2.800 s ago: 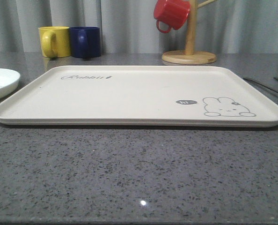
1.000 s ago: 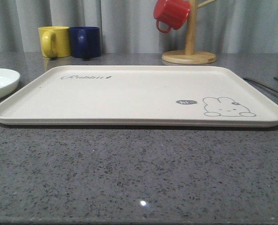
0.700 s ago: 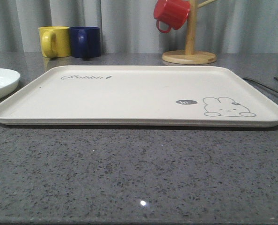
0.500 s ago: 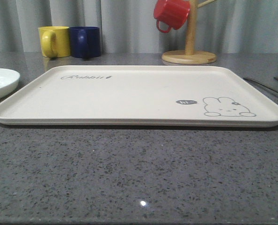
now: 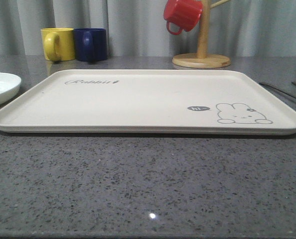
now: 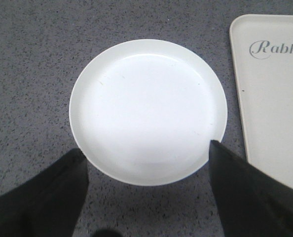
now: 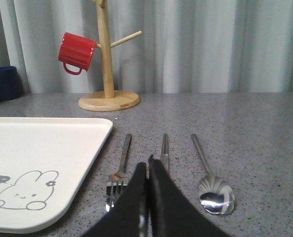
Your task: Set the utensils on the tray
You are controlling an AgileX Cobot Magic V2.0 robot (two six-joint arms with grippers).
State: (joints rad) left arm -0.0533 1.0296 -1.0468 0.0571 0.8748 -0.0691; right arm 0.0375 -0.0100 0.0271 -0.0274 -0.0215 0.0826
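Both grippers wear plain matte black fingers: the left gripper [image 6: 146, 197] has broad, wedge-shaped ones, the right gripper [image 7: 147, 197] slim tapering blades.

One cream rabbit tray [image 5: 138, 99] and one round white plate [image 6: 147, 111]. Three mugs: one yellow mug [image 5: 58, 44], one navy mug [image 5: 91, 44], one red mug [image 5: 183, 14] on one wooden mug tree [image 5: 202, 47]. Three utensils: one fork [image 7: 119, 175], one knife, one spoon [image 7: 211, 185].
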